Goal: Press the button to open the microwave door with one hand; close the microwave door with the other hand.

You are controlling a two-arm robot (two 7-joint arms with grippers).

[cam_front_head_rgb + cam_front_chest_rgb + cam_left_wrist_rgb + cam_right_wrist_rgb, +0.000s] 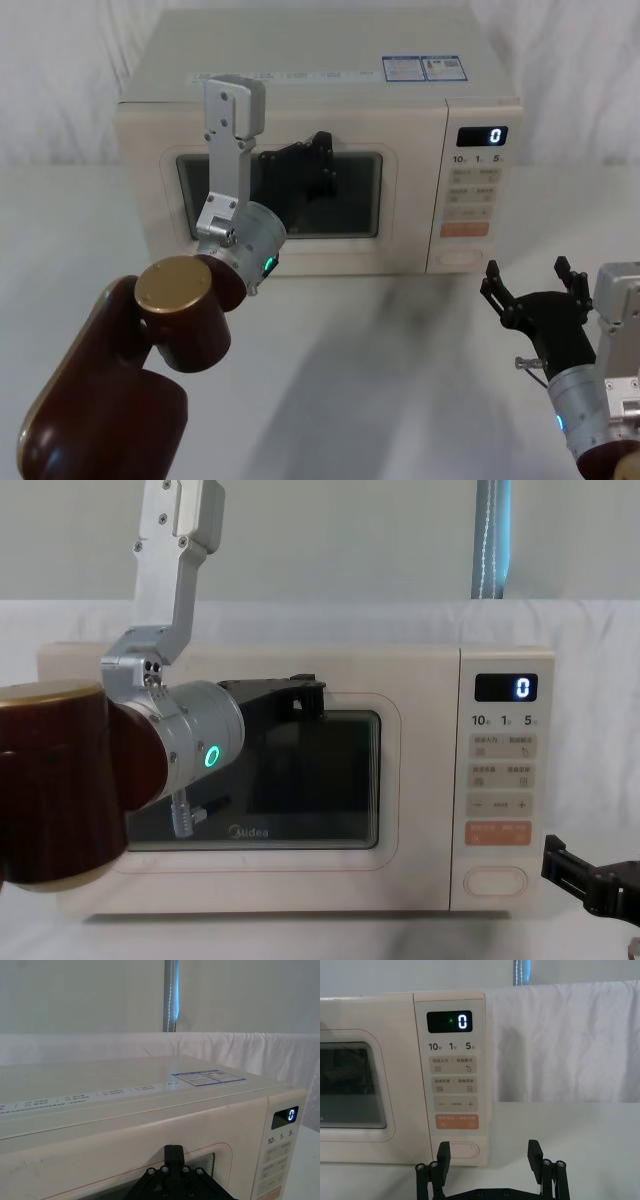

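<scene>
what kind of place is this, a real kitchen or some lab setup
Most likely a lab test bench, not a kitchen: the microwave stands alone on a white table, white cloth hangs behind it, and two robot arms face it.

White cloth backdrop [60,80], perhaps draped.

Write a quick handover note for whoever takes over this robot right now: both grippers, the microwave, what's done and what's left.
Left gripper: raised against the microwave door, at the top of its window; I cannot tell whether its fingers are open or shut.
Right gripper: open, empty, low over the table in front of the control panel, short of the button.
Door sits flush with the cabinet, closed. Display reads 0.
Done: cannot tell from the pictures whether the door has been opened and shut.
Left: if not yet run, press the button, then pull the door open.
</scene>
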